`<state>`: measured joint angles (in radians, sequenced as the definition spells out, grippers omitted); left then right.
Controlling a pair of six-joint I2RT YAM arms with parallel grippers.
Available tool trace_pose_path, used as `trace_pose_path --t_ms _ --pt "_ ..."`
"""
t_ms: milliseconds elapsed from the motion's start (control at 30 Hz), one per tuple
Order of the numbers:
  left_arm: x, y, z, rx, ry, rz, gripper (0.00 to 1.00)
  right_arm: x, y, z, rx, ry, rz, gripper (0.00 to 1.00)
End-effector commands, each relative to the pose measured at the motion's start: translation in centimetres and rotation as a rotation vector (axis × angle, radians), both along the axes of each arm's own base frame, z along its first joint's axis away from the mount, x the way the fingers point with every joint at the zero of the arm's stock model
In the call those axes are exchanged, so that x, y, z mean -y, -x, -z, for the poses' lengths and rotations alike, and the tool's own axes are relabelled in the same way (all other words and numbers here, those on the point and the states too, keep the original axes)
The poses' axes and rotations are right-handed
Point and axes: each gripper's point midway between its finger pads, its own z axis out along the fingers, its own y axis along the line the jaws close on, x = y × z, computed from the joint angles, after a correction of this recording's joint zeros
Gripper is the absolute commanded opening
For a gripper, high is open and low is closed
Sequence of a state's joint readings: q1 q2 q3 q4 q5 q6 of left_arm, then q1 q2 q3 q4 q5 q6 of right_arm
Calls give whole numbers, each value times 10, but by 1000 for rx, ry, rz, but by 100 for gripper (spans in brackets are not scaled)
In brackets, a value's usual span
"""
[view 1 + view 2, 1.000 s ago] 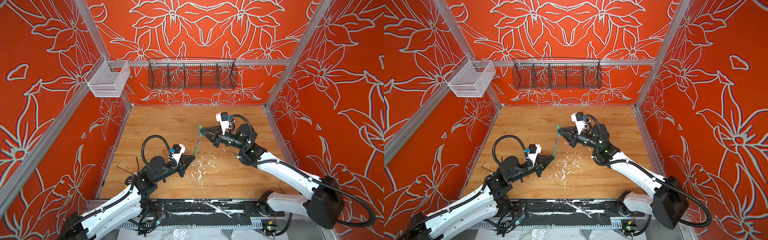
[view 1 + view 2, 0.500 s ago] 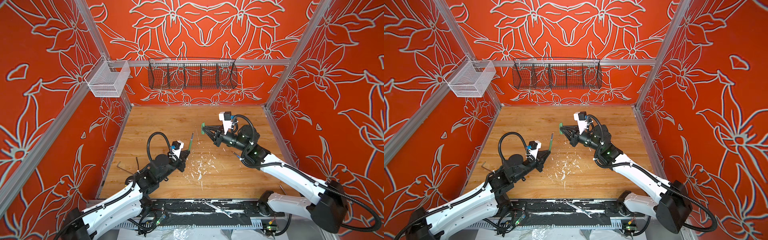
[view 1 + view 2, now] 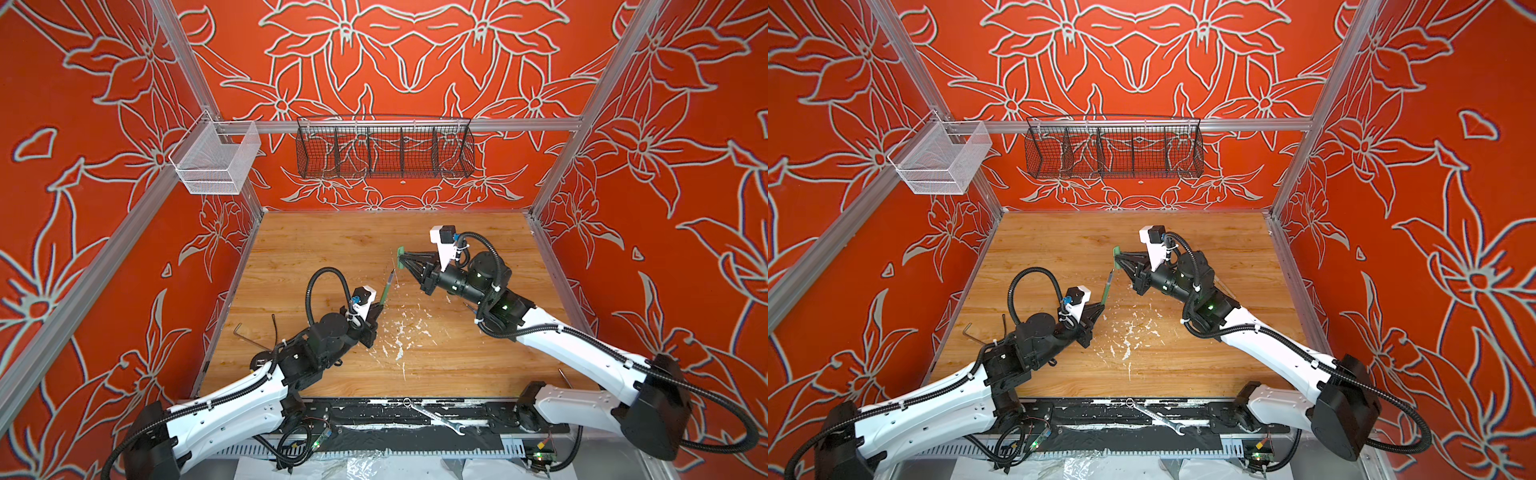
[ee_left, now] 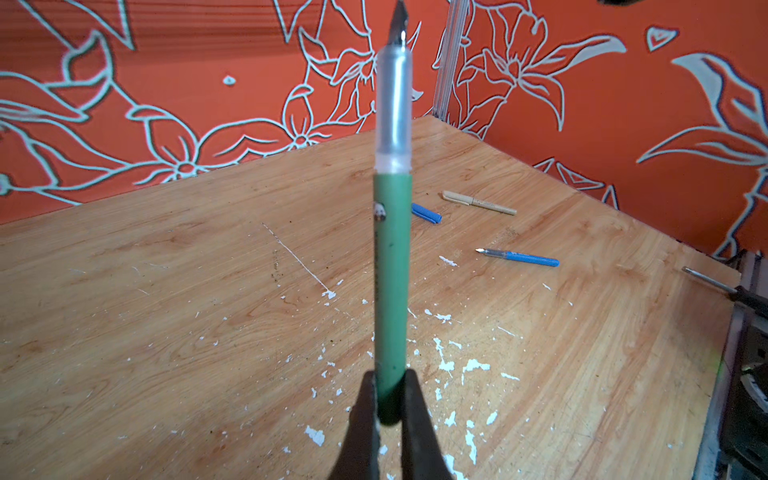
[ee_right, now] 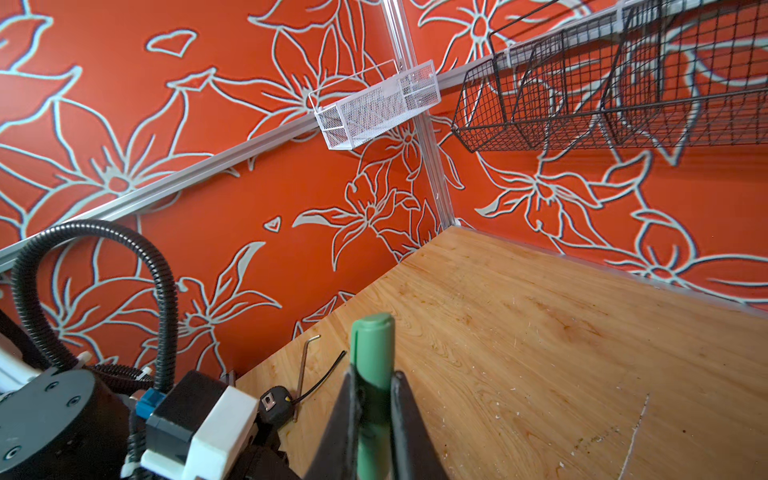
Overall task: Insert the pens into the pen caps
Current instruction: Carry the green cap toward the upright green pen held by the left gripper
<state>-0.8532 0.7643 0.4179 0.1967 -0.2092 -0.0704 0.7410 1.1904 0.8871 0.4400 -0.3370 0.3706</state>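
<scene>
a: where's the green pen (image 4: pixel 390 270)?
b: lifted over the middle of the worktop (image 4: pixel 166 332), its rear end pinched tight in the left claw (image 4: pixel 390 399). the nib points up, left free so a cap can slide on.
a: and the green cap (image 5: pixel 371 374)?
b: clamped in the right claw (image 5: pixel 372 395), near the nib but apart, not yet on.
a: the surface?
b: scuffed wood, flecked white, with red flowered walls (image 3: pixel 395 62) around.
</scene>
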Motion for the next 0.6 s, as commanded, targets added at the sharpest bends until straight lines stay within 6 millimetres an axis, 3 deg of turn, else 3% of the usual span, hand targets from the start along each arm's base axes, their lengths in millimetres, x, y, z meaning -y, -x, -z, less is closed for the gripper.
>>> trace_pose_path --t_ms 0,267,567 --pt "-1 2 -14 45 29 1 0 2 -2 -8 29 -36 26 5" --pt "2 11 -18 50 73 50 0 -6 -1 -12 -1 -111 -27 5" --pt "1 32 -30 34 192 203 0 7 15 -36 66 -116 -32 5"
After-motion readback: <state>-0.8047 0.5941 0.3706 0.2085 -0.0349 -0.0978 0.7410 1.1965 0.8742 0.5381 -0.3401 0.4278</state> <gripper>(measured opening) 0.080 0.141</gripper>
